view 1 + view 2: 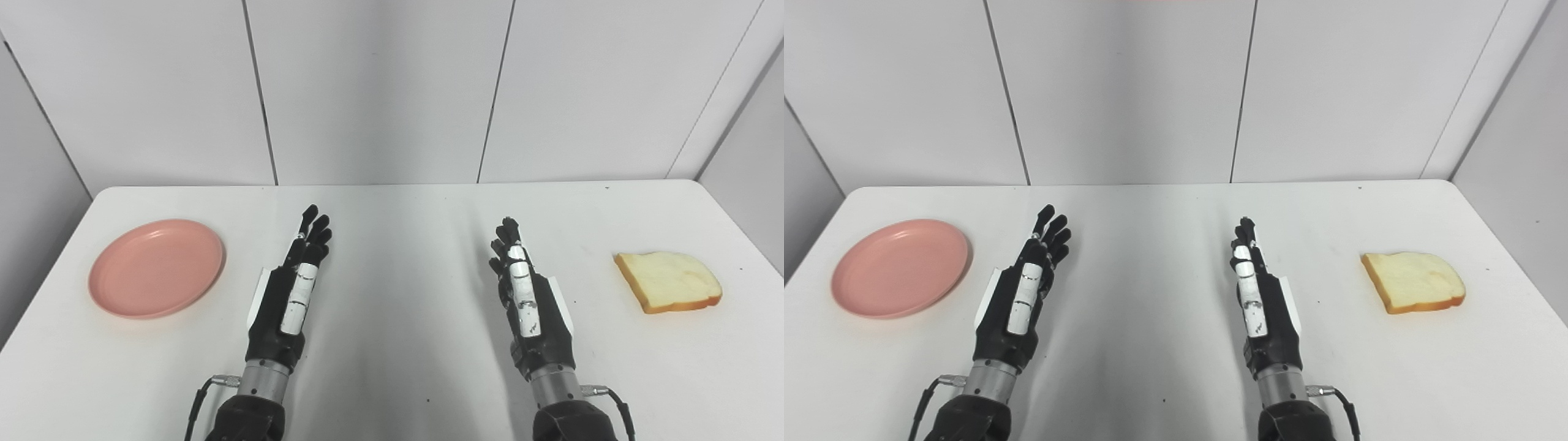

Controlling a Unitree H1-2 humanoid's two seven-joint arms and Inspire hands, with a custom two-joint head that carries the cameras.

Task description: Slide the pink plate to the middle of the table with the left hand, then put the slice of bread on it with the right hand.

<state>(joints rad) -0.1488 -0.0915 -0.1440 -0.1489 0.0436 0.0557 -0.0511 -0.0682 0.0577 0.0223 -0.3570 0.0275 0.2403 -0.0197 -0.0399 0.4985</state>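
An empty pink plate sits on the white table at the left side. A slice of bread with a brown crust lies flat at the right side. My left hand is open with fingers stretched forward, just right of the plate and apart from it. My right hand is open with fingers stretched forward, left of the bread with a clear gap between them. Both hands hold nothing and rest low over the table near its front middle.
The white table has rounded far corners and ends at a grey panelled wall behind. Bare tabletop lies between the two hands. Thin cables run off both wrists at the bottom edge.
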